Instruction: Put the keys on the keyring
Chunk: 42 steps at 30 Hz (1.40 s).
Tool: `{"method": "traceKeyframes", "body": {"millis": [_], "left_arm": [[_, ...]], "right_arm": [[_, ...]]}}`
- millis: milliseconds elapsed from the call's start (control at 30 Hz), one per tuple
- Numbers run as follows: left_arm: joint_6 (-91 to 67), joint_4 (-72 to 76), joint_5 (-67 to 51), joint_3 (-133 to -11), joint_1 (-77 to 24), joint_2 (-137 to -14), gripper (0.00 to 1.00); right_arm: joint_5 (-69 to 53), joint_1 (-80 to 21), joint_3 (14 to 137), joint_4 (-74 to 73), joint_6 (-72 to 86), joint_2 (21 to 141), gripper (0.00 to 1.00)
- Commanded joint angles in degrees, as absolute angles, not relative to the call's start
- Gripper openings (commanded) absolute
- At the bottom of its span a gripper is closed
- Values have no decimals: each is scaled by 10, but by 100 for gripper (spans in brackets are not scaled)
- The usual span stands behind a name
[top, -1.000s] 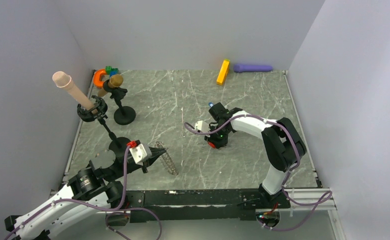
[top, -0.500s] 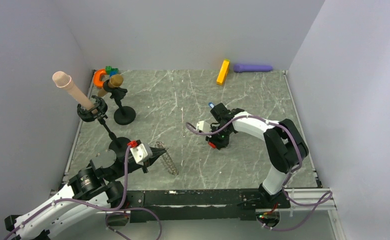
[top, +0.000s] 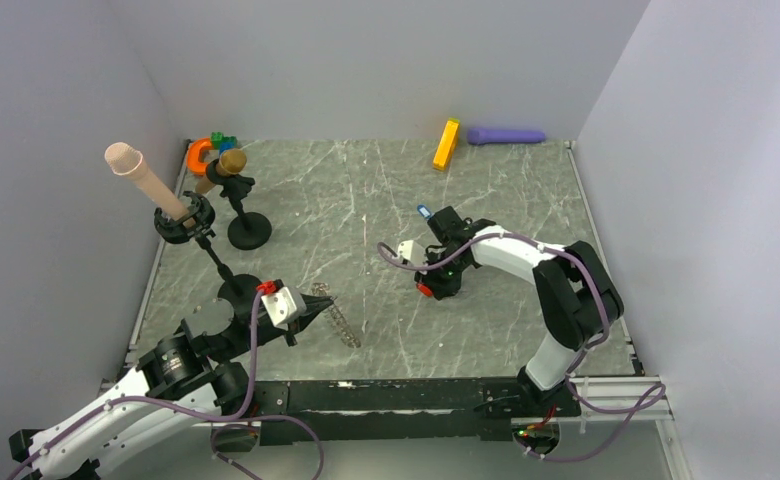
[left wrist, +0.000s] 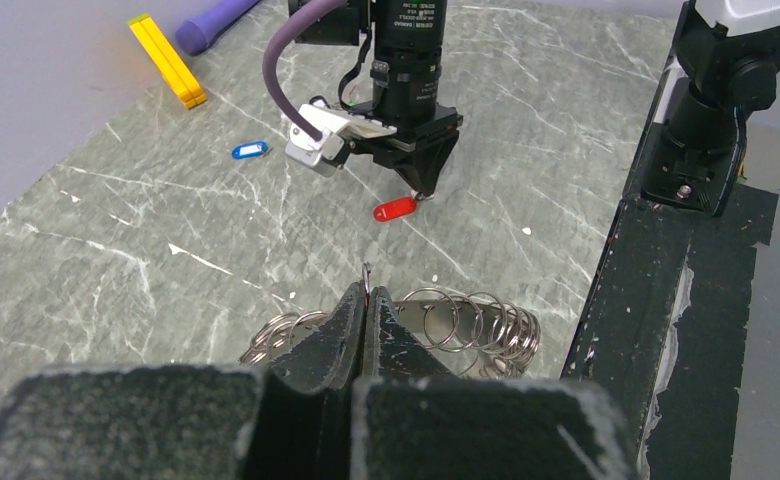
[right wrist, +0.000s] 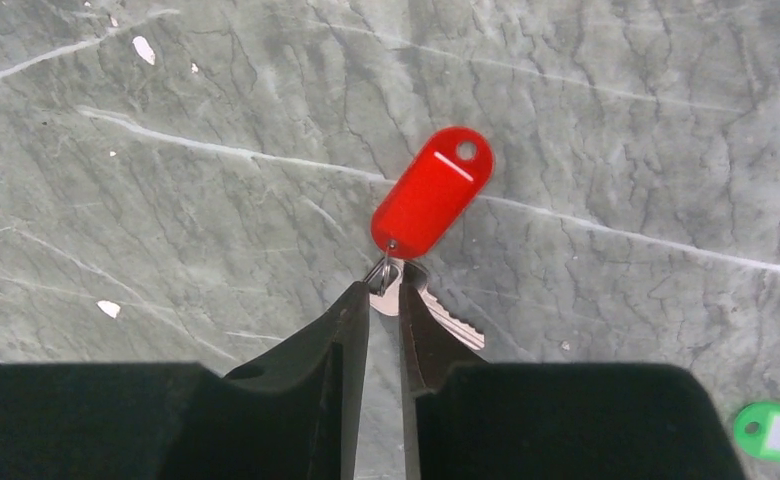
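Since a second ago the right gripper (right wrist: 384, 290) has edged rightward, its jaws a slit apart around the red key (right wrist: 431, 192) at frame centre; whether they pinch it I cannot tell. The left gripper (left wrist: 366, 305) clenches the keyring (left wrist: 466, 325), lower centre

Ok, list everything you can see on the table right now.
red key tag: one, red, metal key attached, mid-table
blue key tag: one, blue, farther back than the red
green key tag: one, green, corner of right wrist view
keyring: one, silver, near-left
block: one, yellow-orange, back edge
cylinder: one, purple, beside block
stands: two, black, left side
arch piece: one, orange, back-left corner
table: one, grey marbled
left gripper: one, black, jaws shut on keyring
right gripper: one, black, jaws slightly apart at red key tag's ring
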<state>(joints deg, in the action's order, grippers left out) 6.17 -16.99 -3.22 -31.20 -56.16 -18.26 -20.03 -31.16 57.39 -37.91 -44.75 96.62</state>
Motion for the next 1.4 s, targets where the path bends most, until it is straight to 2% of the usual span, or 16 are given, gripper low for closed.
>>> {"method": "traceKeyframes", "body": {"millis": [0,400,1367], "left_arm": [[51,-126,-40,-330,-560,-181,0],[51,-124,-40,-329,-560,-179,0],[48,-117,-42,-325,-560,-181,0]], "right_arm": [[-242,-293,561,-355,-451,929,23],[-313,-259,491,-296,-509,859,24],[-330,-252,437,-227,-531,870,20]]}}
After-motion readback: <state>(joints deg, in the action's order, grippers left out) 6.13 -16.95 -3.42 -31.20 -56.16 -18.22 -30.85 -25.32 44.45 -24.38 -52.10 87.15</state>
